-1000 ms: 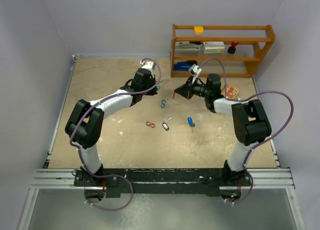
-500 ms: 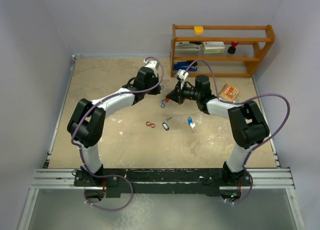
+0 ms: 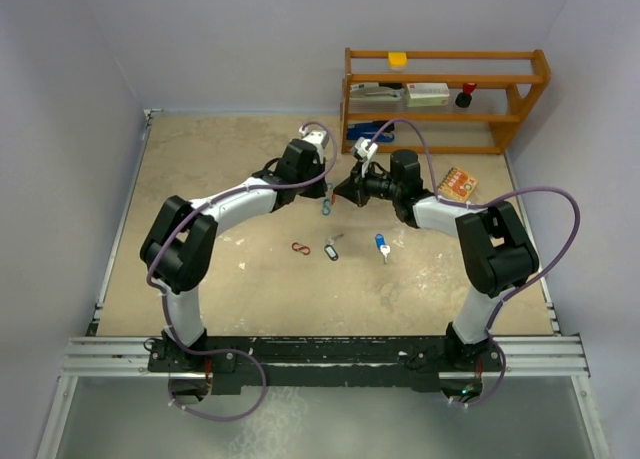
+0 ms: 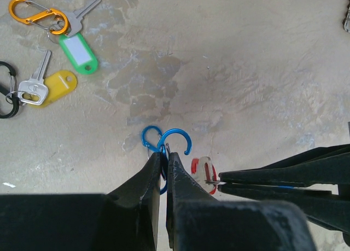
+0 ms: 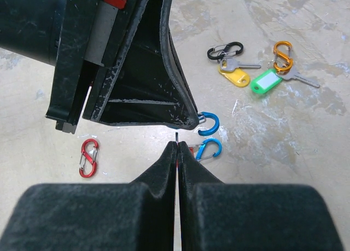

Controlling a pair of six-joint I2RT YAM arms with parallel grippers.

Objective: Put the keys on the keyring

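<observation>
My left gripper (image 4: 166, 153) is shut on the middle of a blue S-shaped clip (image 4: 178, 134), with one hook sticking out past the fingertips. My right gripper (image 5: 178, 144) is shut on a small key with a red tag (image 4: 202, 169), held edge-on right beside the blue clip (image 5: 210, 124). In the top view both grippers meet tip to tip, left (image 3: 325, 189) and right (image 3: 341, 192). A green-tagged key (image 4: 79, 48) hangs on an orange clip (image 4: 38, 15). A yellow-tagged key (image 4: 54, 87) hangs on a black clip (image 4: 5, 92).
A red S-clip (image 3: 300, 248), a black-tagged key (image 3: 331, 250) and a blue-tagged key (image 3: 381, 244) lie on the table nearer the arm bases. A wooden shelf (image 3: 445, 99) stands at the back right, with an orange packet (image 3: 460, 184) in front of it.
The right gripper has swung left with the red-tagged key to the blue clip. The left gripper has shifted right to the same spot and is closed on the clip.
</observation>
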